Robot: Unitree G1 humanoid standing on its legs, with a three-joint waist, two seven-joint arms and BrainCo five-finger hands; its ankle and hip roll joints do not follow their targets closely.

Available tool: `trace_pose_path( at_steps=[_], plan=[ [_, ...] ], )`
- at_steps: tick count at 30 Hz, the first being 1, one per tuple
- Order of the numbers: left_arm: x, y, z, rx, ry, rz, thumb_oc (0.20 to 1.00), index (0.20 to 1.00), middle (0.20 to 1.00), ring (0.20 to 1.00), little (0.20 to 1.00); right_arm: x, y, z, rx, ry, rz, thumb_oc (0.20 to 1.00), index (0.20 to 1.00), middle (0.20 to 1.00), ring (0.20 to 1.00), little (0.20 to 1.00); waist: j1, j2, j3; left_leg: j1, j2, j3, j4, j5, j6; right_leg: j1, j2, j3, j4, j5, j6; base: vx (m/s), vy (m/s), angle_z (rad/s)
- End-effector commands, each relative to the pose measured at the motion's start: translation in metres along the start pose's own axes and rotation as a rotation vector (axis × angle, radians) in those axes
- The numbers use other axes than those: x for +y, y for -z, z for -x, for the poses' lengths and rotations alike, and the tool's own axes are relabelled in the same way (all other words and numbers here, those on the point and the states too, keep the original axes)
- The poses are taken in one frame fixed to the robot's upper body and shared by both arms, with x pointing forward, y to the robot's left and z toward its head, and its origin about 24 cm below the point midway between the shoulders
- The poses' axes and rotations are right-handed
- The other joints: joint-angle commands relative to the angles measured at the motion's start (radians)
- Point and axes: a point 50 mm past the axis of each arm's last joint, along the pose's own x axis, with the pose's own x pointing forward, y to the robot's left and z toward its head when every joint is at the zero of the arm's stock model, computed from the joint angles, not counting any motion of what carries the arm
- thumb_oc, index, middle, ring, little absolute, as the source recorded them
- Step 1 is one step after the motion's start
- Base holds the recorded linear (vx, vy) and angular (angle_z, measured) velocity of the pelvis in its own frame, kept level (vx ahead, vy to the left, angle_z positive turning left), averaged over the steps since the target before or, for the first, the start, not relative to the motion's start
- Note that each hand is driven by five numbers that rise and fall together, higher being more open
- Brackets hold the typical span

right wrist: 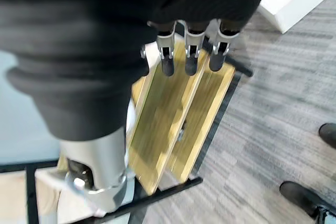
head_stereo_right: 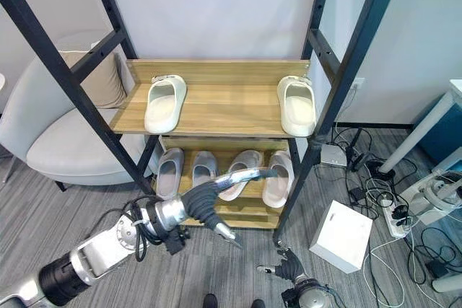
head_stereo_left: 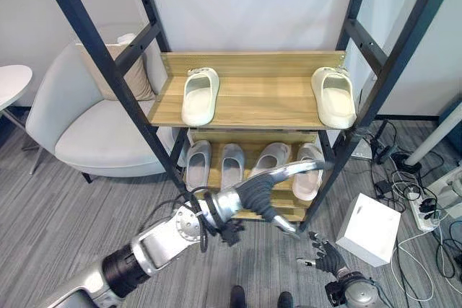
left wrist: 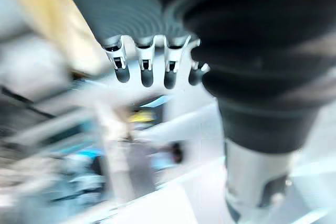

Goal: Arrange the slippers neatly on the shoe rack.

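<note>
Slippers are sitting on the shoe rack (head_stereo_left: 253, 106): one cream slipper (head_stereo_left: 200, 95) at the left of the upper shelf, another cream slipper (head_stereo_left: 333, 96) well apart at its right end, and four pale slippers (head_stereo_left: 249, 164) lying in a row on the lower shelf. The left hand (head_stereo_left: 261, 194) is sweeping fast past the lower shelf, fingers spread and holding nothing. The right hand (head_stereo_left: 323, 256) is hanging low near the floor, fingers loosely spread, beside a white box (head_stereo_left: 368, 229).

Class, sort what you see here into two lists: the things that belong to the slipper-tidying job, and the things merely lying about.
Job:
cream slippers on the upper shelf
grey slippers on the lower shelf
shoe rack
left hand
right hand

Lying about:
armchair with cushion
white box
power strip
</note>
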Motion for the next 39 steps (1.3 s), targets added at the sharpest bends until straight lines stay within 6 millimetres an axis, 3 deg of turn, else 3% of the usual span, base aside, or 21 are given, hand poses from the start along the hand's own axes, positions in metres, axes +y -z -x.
trace_pose_path(
  at_steps=[1,2,3,5,7,10,11,12,15,17,27,39],
  plan=[
    [0.056,-0.008,0.001,-0.076,-0.288,-0.043,1.000,1.000,1.000,1.000,1.000,0.001,-0.048,-0.015,-0.195,0.008,-0.010,1.000,1.000,1.000,1.000,1.000,0.023,-0.047,0.002,0.057,0.031,-0.032,-0.005,-0.197,-0.018,0.091,-0.065,-0.017,0.001,-0.163,0.079,0.00,0.000,0.00],
    [0.067,-0.017,-0.001,-0.117,-0.350,-0.109,1.000,1.000,1.000,1.000,1.000,0.003,-0.049,-0.016,-0.201,0.006,-0.019,1.000,1.000,1.000,1.000,1.000,0.025,-0.049,-0.001,0.059,0.031,-0.033,-0.005,-0.198,-0.019,0.094,-0.065,-0.019,0.001,-0.165,0.078,0.02,-0.025,0.06],
    [0.091,-0.028,-0.005,-0.155,-0.501,-0.266,1.000,1.000,1.000,1.000,1.000,0.007,-0.052,-0.017,-0.210,-0.003,-0.030,1.000,1.000,1.000,1.000,1.000,0.025,-0.050,-0.005,0.065,0.029,-0.033,-0.005,-0.199,-0.020,0.101,-0.066,-0.019,0.001,-0.165,0.078,0.02,-0.020,0.09],
    [0.111,-0.035,-0.006,-0.141,-0.595,-0.458,1.000,1.000,1.000,1.000,1.000,0.008,-0.054,-0.017,-0.221,-0.005,-0.035,1.000,1.000,1.000,1.000,1.000,0.022,-0.049,-0.006,0.069,0.031,-0.029,-0.005,-0.200,-0.021,0.102,-0.066,-0.017,0.001,-0.165,0.078,0.02,-0.006,0.09],
    [0.138,-0.038,-0.007,-0.042,-0.652,-0.810,1.000,1.000,1.000,1.000,1.000,0.006,-0.055,-0.018,-0.235,-0.003,-0.024,1.000,1.000,1.000,1.000,1.000,0.015,-0.045,-0.006,0.073,0.031,-0.022,-0.005,-0.202,-0.021,0.101,-0.065,-0.011,0.001,-0.162,0.081,0.01,0.004,-0.02],
    [0.163,-0.043,-0.006,0.056,-0.659,-1.138,1.000,1.000,1.000,1.000,1.000,0.004,-0.059,-0.018,-0.259,-0.004,-0.009,1.000,1.000,1.000,1.000,1.000,0.006,-0.041,-0.001,0.076,0.032,-0.014,-0.005,-0.204,-0.020,0.098,-0.064,-0.004,0.001,-0.159,0.085,0.02,0.010,-0.05],
    [0.186,-0.044,-0.002,0.171,-0.658,-1.398,1.000,1.000,1.000,1.000,1.000,0.003,-0.061,-0.017,-0.274,-0.014,0.007,1.000,1.000,1.000,1.000,1.000,-0.008,-0.037,-0.001,0.077,0.034,-0.005,-0.005,-0.207,-0.020,0.092,-0.063,0.005,0.001,-0.156,0.090,0.03,0.017,-0.11],
    [0.186,-0.044,-0.002,0.169,-0.657,-1.399,1.000,1.000,1.000,1.000,1.000,0.003,-0.061,-0.017,-0.274,-0.014,0.006,1.000,1.000,1.000,1.000,1.000,-0.007,-0.038,0.000,0.077,0.035,-0.004,-0.005,-0.207,-0.020,0.092,-0.063,0.006,0.001,-0.156,0.090,0.04,0.017,-0.12],
    [0.207,-0.048,0.005,0.288,-0.633,-1.623,1.000,1.000,1.000,1.000,1.000,0.001,-0.062,-0.015,-0.287,-0.020,0.014,1.000,1.000,1.000,1.000,1.000,-0.017,-0.036,0.002,0.077,0.037,0.006,-0.005,-0.210,-0.020,0.082,-0.062,0.016,0.005,-0.155,0.094,0.03,0.008,-0.13],
    [0.229,-0.050,0.014,0.434,-0.618,-1.793,1.000,1.000,1.000,1.000,1.000,0.000,-0.062,-0.013,-0.297,-0.029,0.025,1.000,1.000,1.000,1.000,1.000,-0.031,-0.036,0.006,0.076,0.041,0.017,-0.005,-0.214,-0.021,0.073,-0.061,0.028,0.008,-0.154,0.097,0.05,0.008,-0.17],
    [0.270,-0.049,0.034,0.783,-0.566,-2.028,1.000,1.000,1.000,1.000,1.000,-0.002,-0.061,-0.007,-0.315,-0.017,0.017,1.000,1.000,1.000,1.000,1.000,-0.075,-0.051,0.015,0.069,0.051,0.065,-0.005,-0.223,-0.015,0.038,-0.055,0.077,0.002,-0.141,0.107,0.06,0.010,-0.19],
    [0.297,-0.080,0.060,0.989,-0.586,-2.131,1.000,1.000,1.000,1.000,1.000,-0.004,-0.054,-0.001,-0.309,-0.003,0.003,1.000,1.000,1.000,1.000,1.000,-0.094,-0.074,0.029,0.037,0.055,0.119,-0.005,-0.227,-0.010,-0.024,-0.049,0.120,0.001,-0.115,0.124,0.05,0.039,-0.17]
  ],
)
